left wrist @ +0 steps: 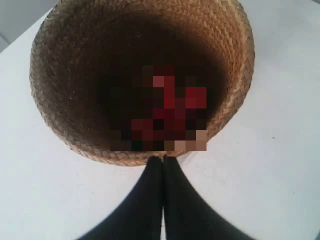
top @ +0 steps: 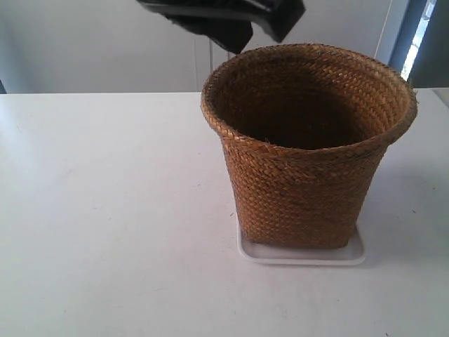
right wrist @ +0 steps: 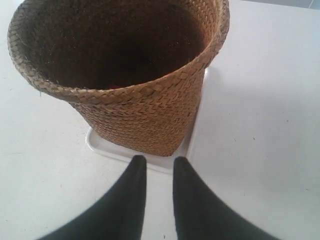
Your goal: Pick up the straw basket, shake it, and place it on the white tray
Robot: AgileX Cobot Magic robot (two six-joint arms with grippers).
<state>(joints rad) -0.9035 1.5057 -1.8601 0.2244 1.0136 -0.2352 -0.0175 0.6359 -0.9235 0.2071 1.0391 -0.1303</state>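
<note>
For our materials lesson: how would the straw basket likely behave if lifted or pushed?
The straw basket is probably light and flexible, being braided straw. Its rim is wider than its base, so a high push might tip it. The rough weave likely resists slipping.

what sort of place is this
Probably a robot test bench, not a home: a plain white table, a straw basket on a white tray, the left gripper and right gripper near it.
</note>
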